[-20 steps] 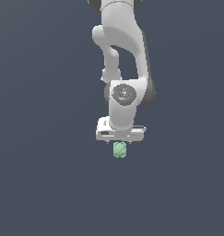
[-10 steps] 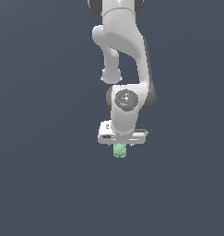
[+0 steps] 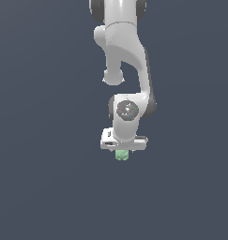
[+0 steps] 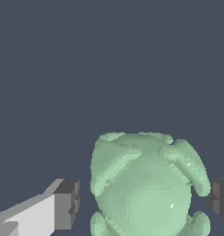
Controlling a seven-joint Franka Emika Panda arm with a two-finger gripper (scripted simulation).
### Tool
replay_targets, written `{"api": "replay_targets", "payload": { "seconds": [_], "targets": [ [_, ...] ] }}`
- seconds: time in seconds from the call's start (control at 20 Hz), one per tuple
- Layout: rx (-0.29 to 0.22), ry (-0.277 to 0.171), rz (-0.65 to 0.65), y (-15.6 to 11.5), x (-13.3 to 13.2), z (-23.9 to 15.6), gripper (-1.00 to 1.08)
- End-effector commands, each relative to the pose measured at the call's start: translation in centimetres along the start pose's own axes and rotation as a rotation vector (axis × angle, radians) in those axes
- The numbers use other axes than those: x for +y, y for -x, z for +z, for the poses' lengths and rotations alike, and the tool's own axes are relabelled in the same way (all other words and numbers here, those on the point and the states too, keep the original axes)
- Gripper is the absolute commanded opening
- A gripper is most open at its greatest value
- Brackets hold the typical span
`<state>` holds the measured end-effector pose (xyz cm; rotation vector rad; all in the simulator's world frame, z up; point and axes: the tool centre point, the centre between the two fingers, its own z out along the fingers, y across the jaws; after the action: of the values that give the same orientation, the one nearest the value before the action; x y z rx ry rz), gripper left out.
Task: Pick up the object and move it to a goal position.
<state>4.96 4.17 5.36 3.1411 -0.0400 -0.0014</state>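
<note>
The object, a pale mint-green lumpy ball with knobby bumps, rests on the dark grey floor directly under my white hand. In the exterior view only its lower part shows below the hand. My gripper points straight down and straddles the ball. In the wrist view the ball sits between the two dark fingertips. A narrow gap shows on one side, and the other fingertip is at the ball's edge. The gripper is open.
The plain dark grey floor surrounds the ball on all sides. The white arm rises above the hand toward the top of the exterior view. No other objects show.
The hand has come down lower over the ball, so less of the ball shows beneath it. The ball has stayed in place.
</note>
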Motion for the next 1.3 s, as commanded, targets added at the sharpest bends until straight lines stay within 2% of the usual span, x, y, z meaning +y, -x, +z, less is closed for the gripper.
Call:
{"api": "replay_targets", "payload": {
  "seconds": [0.0,0.25,0.3,0.9,1.1,1.25],
  "targets": [
    [0.001,0.0,0.0,0.0,0.0,1.0,1.0],
    [0.001,0.0,0.0,-0.2,0.0,1.4,1.0],
    [0.001,0.0,0.0,-0.2,0.0,1.4,-1.0],
    [0.005,-0.001,-0.002,-0.3,-0.1,1.2,-1.0],
    [0.037,-0.006,-0.019,-1.4,-0.9,-0.9,-1.0],
    [0.082,-0.014,-0.044,-2.9,-2.0,-3.9,-1.0]
  ]
}}
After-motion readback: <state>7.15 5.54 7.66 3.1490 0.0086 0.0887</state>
